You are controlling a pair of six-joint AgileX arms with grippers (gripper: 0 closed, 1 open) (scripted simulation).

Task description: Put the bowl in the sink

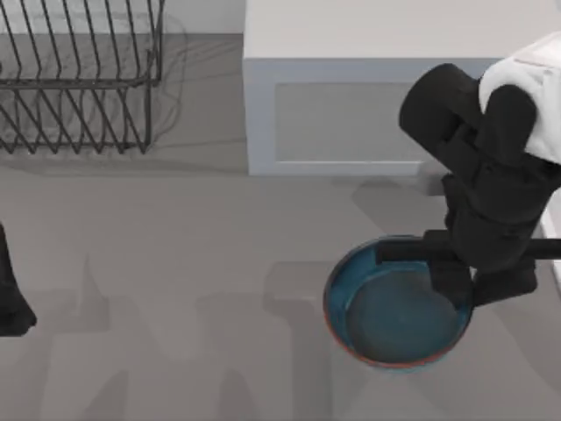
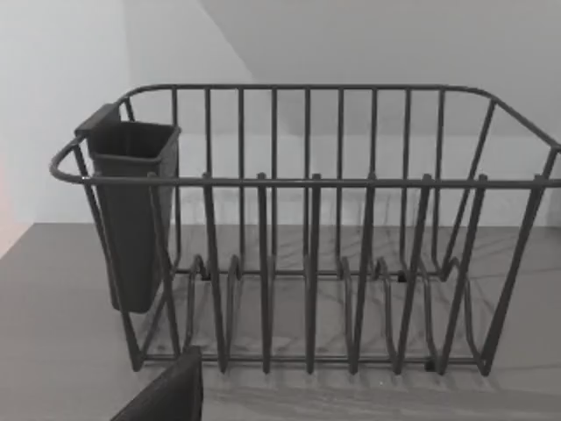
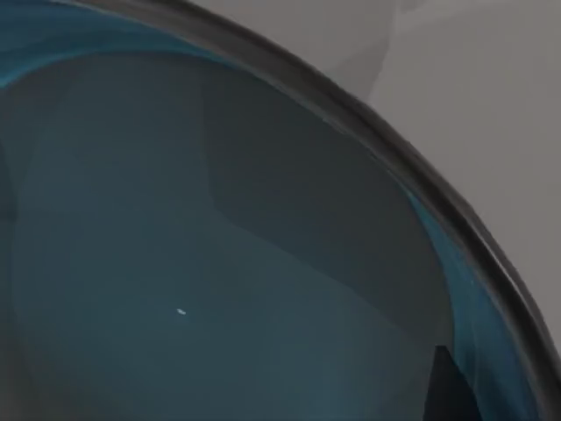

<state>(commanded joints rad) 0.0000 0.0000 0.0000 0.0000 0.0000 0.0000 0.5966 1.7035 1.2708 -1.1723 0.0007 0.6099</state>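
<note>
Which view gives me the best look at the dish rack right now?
The left wrist view: the rack stands whole and face-on, with its dark cup hung on one end. The top view catches part of it at the table's far left corner.

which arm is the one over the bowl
The right arm: its claw hangs over the right side of the blue bowl. The left arm sits parked at the table's left edge, far from the bowl, facing the wire dish rack.
</note>
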